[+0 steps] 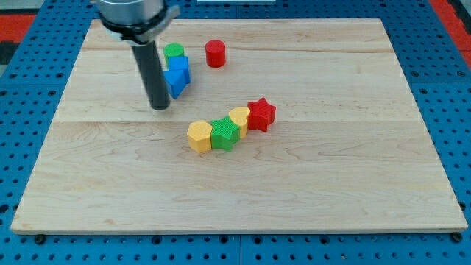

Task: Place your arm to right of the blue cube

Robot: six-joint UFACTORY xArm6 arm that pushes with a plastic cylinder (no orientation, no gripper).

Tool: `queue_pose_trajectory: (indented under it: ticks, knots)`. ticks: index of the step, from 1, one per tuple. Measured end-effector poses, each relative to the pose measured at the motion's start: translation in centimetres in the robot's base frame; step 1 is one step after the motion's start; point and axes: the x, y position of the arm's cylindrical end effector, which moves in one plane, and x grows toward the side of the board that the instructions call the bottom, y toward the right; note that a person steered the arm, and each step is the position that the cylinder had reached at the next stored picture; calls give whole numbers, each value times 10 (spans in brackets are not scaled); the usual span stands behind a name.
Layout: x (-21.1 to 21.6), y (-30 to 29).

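Observation:
The blue cube (181, 66) sits in the upper left part of the wooden board (243, 184), touching a second blue block (175, 82) just below it. A green cylinder (174, 51) stands right behind the cube. My rod comes down from the view's top left, and my tip (160, 107) rests on the board just left of and below the two blue blocks, close to the lower one.
A red cylinder (215, 53) stands to the right of the blue cube. A row near the middle holds a yellow block (199, 136), a green block (224, 133), a yellow heart (240, 118) and a red star (260, 113). A blue pegboard (449, 88) surrounds the board.

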Motion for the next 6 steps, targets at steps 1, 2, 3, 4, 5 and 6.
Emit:
queue_pose_trajectory:
  ticks: [1,2,3,4,5,6]
  knots:
    - [0,70]
    - [-32,56]
    - [-53,57]
    - [-53,46]
    - [-53,39]
    - [-53,37]
